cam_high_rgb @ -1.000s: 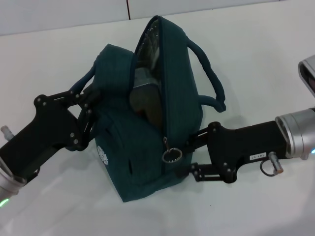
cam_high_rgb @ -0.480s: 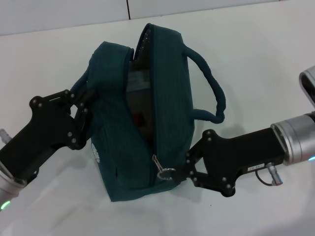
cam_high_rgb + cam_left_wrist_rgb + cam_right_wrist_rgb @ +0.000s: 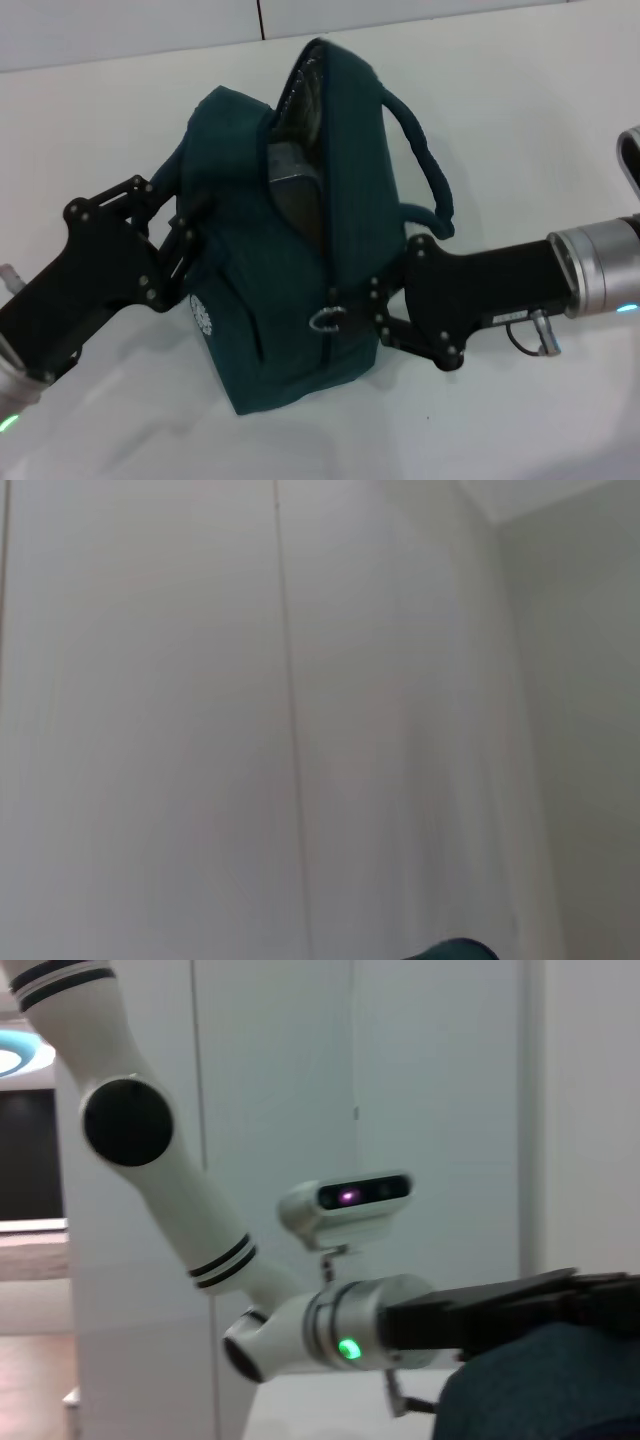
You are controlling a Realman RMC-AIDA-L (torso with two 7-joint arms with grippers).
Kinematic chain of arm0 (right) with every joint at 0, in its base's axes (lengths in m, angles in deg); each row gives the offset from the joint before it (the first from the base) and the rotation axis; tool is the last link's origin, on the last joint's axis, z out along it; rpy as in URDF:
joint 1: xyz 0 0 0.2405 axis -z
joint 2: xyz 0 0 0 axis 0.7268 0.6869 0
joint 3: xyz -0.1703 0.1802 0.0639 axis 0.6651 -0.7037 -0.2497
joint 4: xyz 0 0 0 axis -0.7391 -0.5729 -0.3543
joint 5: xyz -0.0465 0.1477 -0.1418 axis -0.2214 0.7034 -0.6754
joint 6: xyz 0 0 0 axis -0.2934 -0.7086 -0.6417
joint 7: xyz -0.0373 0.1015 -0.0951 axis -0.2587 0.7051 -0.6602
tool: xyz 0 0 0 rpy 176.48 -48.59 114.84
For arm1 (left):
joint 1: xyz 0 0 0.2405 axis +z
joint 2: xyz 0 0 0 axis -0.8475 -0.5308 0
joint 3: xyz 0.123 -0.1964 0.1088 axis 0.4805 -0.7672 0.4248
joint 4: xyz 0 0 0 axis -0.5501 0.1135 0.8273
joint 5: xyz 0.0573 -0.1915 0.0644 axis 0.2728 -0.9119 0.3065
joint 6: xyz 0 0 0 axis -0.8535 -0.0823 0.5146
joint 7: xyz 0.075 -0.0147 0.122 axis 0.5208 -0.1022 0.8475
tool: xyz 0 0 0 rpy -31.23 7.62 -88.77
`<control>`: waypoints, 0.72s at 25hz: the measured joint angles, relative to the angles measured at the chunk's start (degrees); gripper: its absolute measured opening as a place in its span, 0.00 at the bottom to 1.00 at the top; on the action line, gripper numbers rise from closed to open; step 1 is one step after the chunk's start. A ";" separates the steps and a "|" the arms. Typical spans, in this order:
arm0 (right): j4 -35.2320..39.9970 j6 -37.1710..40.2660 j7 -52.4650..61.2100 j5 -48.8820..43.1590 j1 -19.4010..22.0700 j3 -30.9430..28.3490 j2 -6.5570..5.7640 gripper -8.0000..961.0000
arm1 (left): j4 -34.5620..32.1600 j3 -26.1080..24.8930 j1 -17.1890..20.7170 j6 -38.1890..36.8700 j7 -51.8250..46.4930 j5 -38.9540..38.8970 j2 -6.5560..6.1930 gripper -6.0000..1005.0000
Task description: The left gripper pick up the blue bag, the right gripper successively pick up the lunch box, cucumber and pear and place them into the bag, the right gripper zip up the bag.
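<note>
The blue bag (image 3: pixel 290 250) stands on the tabletop (image 3: pixel 520 120). Beside it, the left gripper (image 3: pixel 178 232) pinches its handle for steadiness, while the right gripper (image 3: pixel 355 315), jaws closed on the zipper pull (image 3: pixel 325 318), zips it.

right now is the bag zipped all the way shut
No, in the head view the blue bag gapes open along its upper part, with the ring pull low near the right pincer.
</note>
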 joint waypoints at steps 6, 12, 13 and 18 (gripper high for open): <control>-0.59 -0.97 -1.61 4.56 -0.01 2.88 0.13 0.02 | -0.68 0.35 1.15 -7.19 -2.33 -0.38 -0.40 0.35; -0.66 -3.81 -2.94 8.56 -0.71 6.58 0.18 0.02 | -0.42 0.51 3.31 -7.68 -3.64 -0.55 -0.41 0.57; -0.66 -4.34 -3.69 10.09 -0.74 7.55 0.18 0.02 | -0.49 0.51 4.13 -7.69 -3.65 -0.56 -0.44 0.61; -0.36 -5.90 -7.87 15.31 -1.08 10.31 0.19 0.02 | -0.78 0.57 9.03 -7.93 -3.67 -0.46 -0.65 0.81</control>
